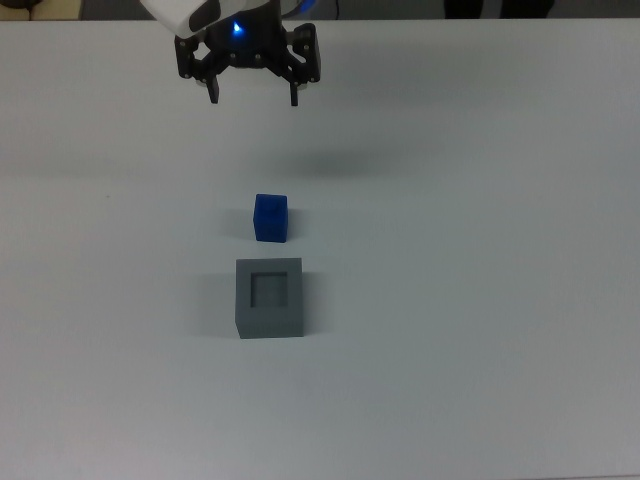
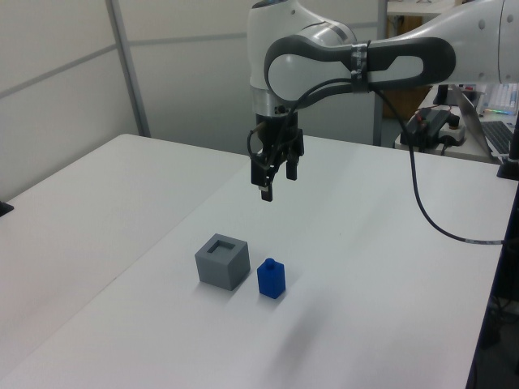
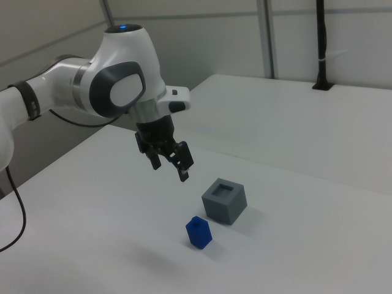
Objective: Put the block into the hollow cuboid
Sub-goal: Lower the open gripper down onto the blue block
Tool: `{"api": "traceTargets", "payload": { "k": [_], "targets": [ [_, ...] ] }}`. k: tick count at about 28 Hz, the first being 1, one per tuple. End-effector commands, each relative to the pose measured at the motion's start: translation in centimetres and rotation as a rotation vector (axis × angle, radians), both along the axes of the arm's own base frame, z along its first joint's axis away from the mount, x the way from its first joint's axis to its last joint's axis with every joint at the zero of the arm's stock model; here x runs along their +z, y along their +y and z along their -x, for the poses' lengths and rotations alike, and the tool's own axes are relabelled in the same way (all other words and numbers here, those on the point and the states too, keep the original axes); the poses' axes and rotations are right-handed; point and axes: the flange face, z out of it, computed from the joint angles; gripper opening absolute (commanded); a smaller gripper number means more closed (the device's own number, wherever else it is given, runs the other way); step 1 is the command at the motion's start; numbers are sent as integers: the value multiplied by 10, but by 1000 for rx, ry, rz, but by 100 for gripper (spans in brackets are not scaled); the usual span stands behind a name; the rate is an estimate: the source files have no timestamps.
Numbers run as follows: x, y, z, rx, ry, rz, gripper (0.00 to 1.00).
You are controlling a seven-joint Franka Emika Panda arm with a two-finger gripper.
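The bright-blue block (image 1: 270, 218) (image 2: 271, 278) (image 3: 198, 233) stands on the white table, untouched. Just beside it, with a small gap, sits the grey hollow cuboid (image 1: 268, 322) (image 2: 212, 271) (image 3: 217, 211), its square recess facing up and empty. My gripper (image 1: 254, 97) (image 2: 277, 183) (image 3: 169, 169) hangs open in the air well above the table, fingers pointing down with nothing between them. In the top view it is above the block, toward the top edge; its shadow falls on the table between gripper and block.
The white table (image 1: 480, 300) spreads wide around both objects. In the left view a black cable (image 2: 430, 211) hangs off the arm at the right, with desk equipment (image 2: 438, 126) behind. A black post (image 3: 321, 49) stands at the far table edge in the right view.
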Motion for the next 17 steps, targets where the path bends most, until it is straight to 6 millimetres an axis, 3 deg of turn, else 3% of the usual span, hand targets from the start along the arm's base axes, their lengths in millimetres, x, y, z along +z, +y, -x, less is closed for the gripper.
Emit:
{"api": "traceTargets", "payload": {
  "k": [1,3,9,12,17],
  "targets": [
    [-6,-5,-5,-65,8,-2,100],
    [-12,-9,-7,-70,17,-1,100],
    [-61,-6,-27,-63,52,13,100],
    [-102,-4,-36,-50,66,40,100],
    [-151,10,-39,-1,111,89,100]
  ]
}}
